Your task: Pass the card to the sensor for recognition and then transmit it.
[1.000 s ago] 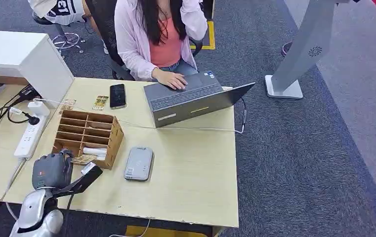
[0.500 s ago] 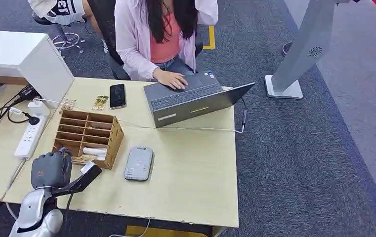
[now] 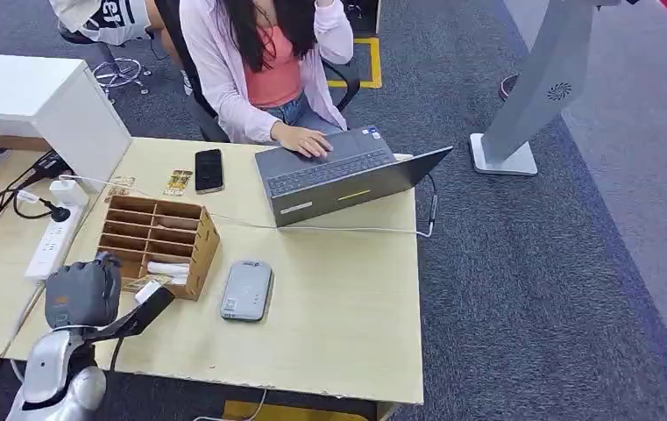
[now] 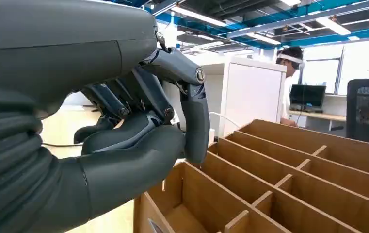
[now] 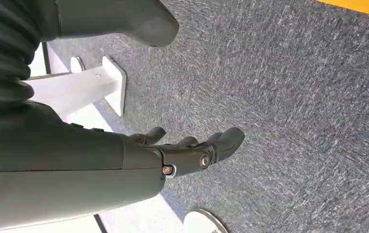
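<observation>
Card pickup is underway: the left hand (image 3: 81,294) is hovering at the wooden organizer's (image 3: 159,241) seven o'clock corner, fingers curling inward around nothing. A card (image 3: 149,282) is lying in the near compartment beside it. Next comes pinching it and carrying it toward the grey sensor (image 3: 247,290) at three o'clock. The right hand (image 5: 187,150) is hanging loosely open over carpet.

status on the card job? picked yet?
Done: nothing visible. The left hand is at the near end of the wooden organizer, beside a card; no grip is visible in either view. Left: grab the card, present it to the reader, hand it over. The right hand hangs over carpet.
</observation>
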Robot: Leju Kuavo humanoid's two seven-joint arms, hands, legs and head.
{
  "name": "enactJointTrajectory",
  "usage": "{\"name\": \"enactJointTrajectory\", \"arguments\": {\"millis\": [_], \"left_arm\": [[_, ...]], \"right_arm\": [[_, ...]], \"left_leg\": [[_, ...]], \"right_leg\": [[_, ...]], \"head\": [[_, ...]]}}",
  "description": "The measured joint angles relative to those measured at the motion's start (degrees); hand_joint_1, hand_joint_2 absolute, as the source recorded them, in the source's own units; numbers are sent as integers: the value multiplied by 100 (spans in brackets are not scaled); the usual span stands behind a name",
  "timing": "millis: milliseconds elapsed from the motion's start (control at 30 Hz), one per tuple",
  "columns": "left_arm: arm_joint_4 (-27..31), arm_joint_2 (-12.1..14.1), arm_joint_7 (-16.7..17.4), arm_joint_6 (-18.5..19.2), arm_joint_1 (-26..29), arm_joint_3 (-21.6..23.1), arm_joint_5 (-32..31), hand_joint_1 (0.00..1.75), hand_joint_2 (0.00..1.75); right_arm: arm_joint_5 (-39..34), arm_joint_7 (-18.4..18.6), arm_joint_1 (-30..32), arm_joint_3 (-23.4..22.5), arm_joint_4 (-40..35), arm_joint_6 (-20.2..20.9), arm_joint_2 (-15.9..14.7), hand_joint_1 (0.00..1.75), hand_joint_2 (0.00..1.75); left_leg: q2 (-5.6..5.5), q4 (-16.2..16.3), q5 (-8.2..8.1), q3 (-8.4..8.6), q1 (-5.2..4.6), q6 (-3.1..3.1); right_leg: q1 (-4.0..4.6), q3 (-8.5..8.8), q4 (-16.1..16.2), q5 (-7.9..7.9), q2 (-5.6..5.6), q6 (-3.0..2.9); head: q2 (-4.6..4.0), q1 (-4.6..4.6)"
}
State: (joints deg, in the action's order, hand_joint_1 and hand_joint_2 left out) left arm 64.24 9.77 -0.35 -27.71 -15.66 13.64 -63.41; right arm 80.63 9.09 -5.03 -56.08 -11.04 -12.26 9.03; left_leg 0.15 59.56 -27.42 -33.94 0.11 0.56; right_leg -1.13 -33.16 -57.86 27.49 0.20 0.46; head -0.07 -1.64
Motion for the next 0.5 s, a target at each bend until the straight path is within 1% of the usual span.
{"name": "enactJointTrajectory", "arguments": {"millis": [500], "left_arm": [[48,7,0,-2,3,-4,0,175,175]], "right_arm": [[0,15,0,0,0,0,0,0,175]], "left_leg": [[0,0,0,0,0,0]], "right_leg": [[0,0,0,0,0,0]], "head": [[0,0]]}}
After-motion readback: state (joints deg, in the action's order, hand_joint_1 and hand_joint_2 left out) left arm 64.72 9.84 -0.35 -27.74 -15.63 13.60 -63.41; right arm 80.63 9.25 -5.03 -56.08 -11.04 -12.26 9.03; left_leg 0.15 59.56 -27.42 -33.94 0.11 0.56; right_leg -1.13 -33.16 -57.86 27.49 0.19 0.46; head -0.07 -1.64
